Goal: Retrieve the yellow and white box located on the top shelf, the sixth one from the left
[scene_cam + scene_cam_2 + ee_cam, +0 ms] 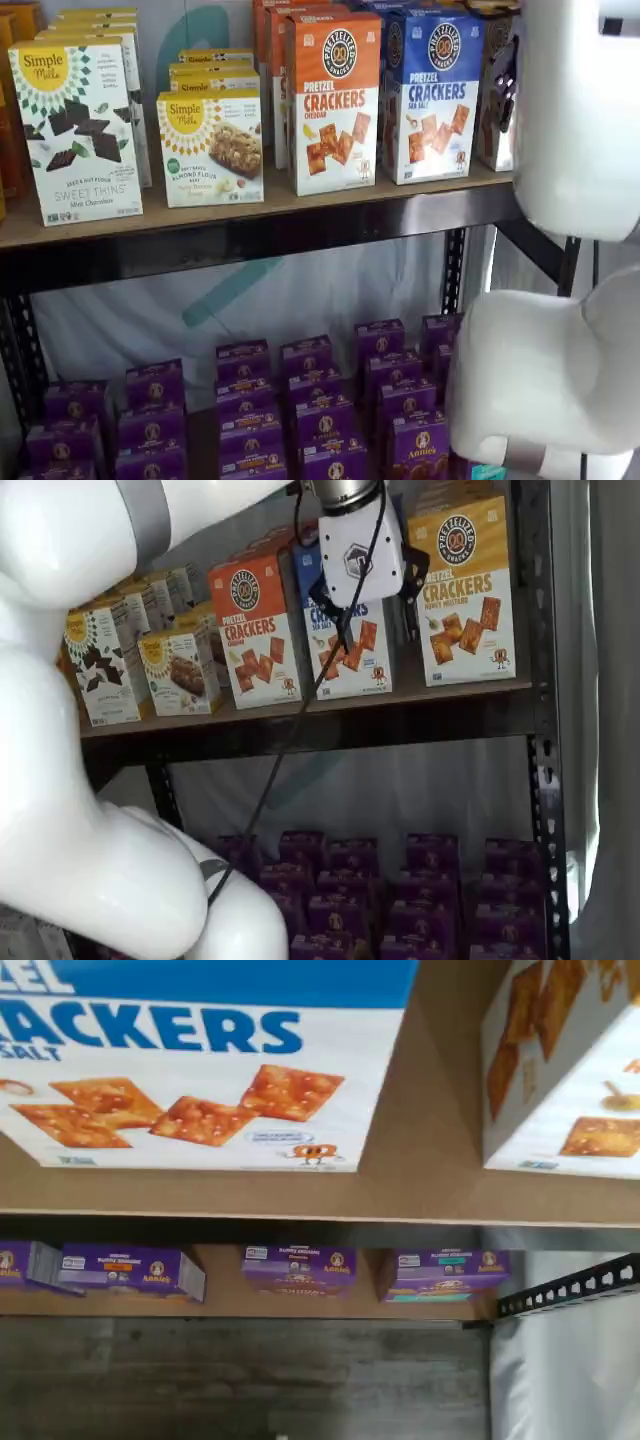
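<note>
The yellow and white pretzel cracker box [465,590] stands at the right end of the top shelf, next to a blue and white sea salt box [345,650]. In the wrist view the yellow and white box [565,1070] shows beside the blue and white box [190,1070], with a bare gap of shelf between them. My gripper [405,595] hangs in front of the blue box, just left of the yellow and white box. Its white body and a dark finger on each side show, so I can tell that the fingers are open. In a shelf view the arm [575,120] hides most of the target box.
An orange cheddar cracker box [255,630] and Simple Mills boxes [75,130] fill the rest of the top shelf [250,215]. Purple Annie's boxes [320,420] crowd the lower shelf. A black upright post [540,730] stands right of the target. A cable [290,730] hangs from the gripper.
</note>
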`<state>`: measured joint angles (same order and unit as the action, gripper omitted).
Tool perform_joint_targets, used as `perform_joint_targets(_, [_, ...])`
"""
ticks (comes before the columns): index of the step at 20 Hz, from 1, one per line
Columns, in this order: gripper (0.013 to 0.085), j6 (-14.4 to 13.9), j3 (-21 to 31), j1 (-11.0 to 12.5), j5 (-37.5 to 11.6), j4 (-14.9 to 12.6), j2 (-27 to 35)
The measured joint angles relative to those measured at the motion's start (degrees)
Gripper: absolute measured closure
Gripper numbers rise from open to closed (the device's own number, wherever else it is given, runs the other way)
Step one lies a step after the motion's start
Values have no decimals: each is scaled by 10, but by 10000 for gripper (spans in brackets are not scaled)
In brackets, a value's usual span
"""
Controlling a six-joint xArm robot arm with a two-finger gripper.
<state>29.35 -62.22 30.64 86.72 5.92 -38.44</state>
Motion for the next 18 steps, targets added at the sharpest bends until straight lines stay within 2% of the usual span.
perform_joint_targets(12, [130, 18, -22, 19, 17, 10, 13])
perform_joint_targets(18, [130, 19, -22, 19, 25, 9, 11])
